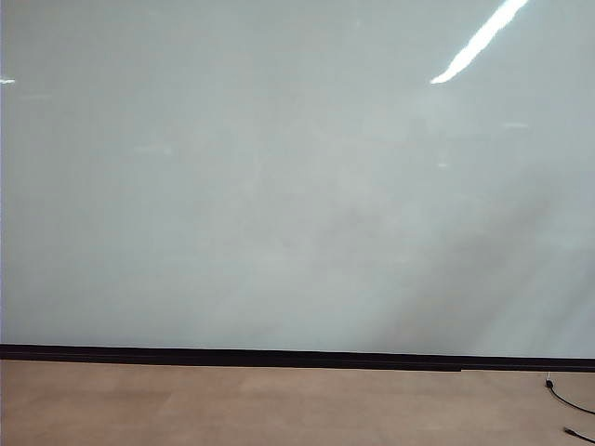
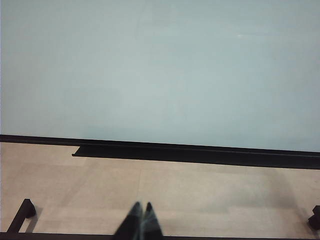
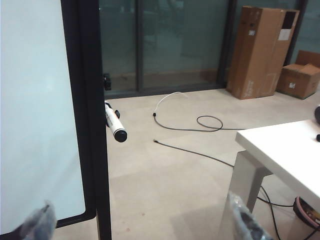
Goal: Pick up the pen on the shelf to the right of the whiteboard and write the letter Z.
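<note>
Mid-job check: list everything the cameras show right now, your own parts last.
whiteboard: one, pale grey-white, black lower strip, blank, fills exterior view
pen: one, white with dark end, sticking out beside the board's black edge frame
cables: several, black and white, on floor
cardboard boxes: two, brown, by glass wall
table: one, white, near right arm
left gripper: jaws together, pointing at the board
right gripper: jaws wide, empty, facing the pen

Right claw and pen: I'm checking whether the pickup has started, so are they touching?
Apart. The right wrist view shows the right claw open, floor plainly separating it from the pen.
</note>
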